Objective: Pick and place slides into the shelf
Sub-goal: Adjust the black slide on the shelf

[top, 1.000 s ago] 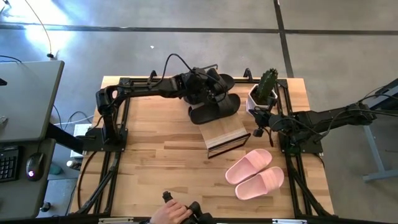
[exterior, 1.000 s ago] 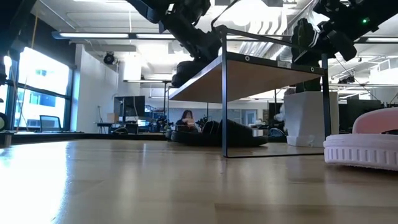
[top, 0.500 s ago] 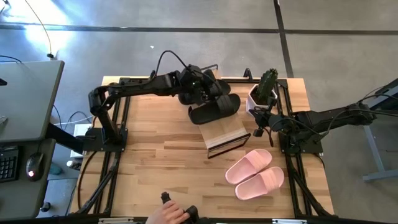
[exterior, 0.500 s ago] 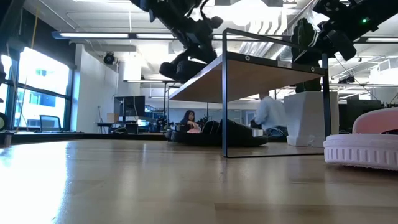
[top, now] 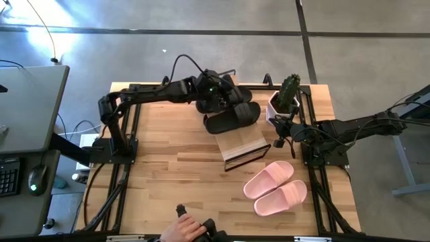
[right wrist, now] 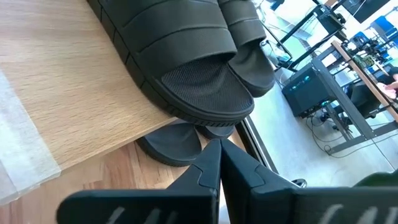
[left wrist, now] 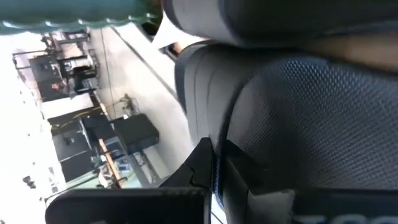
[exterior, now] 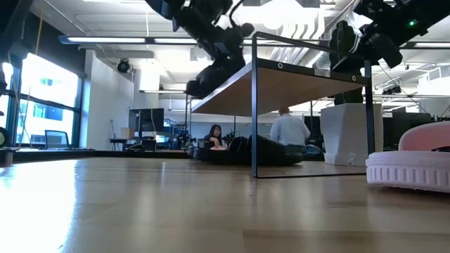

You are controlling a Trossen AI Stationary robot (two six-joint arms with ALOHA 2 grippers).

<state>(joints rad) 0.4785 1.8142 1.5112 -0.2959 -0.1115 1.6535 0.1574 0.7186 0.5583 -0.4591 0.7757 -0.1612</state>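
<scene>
The shelf (top: pixel 245 144) stands at the table's middle right, and black slides (top: pixel 234 117) lie across its far end. Two black slides rest sole-down on the top wooden board (right wrist: pixel 62 93), and another (right wrist: pixel 171 146) shows below it. My left gripper (top: pixel 228 99) is shut, over the far black slide (top: pixel 240 89). My right gripper (right wrist: pixel 217 155) is shut and waits beside the shelf's right side, touching nothing. Two pale pink slides (top: pixel 275 188) lie sole-down on the table, near right. My left gripper's shut fingertips (left wrist: pixel 211 155) lie against a black slide's mesh-textured surface (left wrist: pixel 239 134), coming from the table's left and slanting down. Nothing is between the fingers. The slide fills the right side of the wrist view, and which part of it this is cannot be told.
A white pot with a cactus (top: pixel 283 104) stands right of the black slides, close to the far right corner. A person's hand (top: pixel 185 230) is at the near edge. Bare wood lies left of and in front of the shelf.
My left gripper has tipped and turned a little over the shelf's far end, staying shut. In the low view the black slide below it has swung slightly toward the left and back again.
</scene>
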